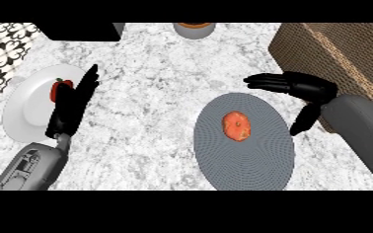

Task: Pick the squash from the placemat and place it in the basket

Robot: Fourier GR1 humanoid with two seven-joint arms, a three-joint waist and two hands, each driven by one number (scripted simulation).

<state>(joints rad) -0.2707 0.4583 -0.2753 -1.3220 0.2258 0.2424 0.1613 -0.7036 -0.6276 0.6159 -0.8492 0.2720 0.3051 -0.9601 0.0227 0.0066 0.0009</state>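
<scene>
An orange squash point(236, 126) is seen lying on a round grey placemat point(255, 165), a little up and left of the mat's middle, untouched by either hand. The right hand point(302, 85) is held above the mat's upper right edge, fingers straight and spread toward the left, thumb hanging down beside the mat; nothing is held in it. A brown woven basket point(331, 49) is placed at the upper right, just behind that hand. The left hand point(71, 106) is kept open at the left, fingers pointing up, in front of a white plate point(25, 111) on which 1 red item point(58, 90) (partly hidden, perhaps a pepper) is set. A grey cup point(194, 29) is cut by the top edge.
</scene>
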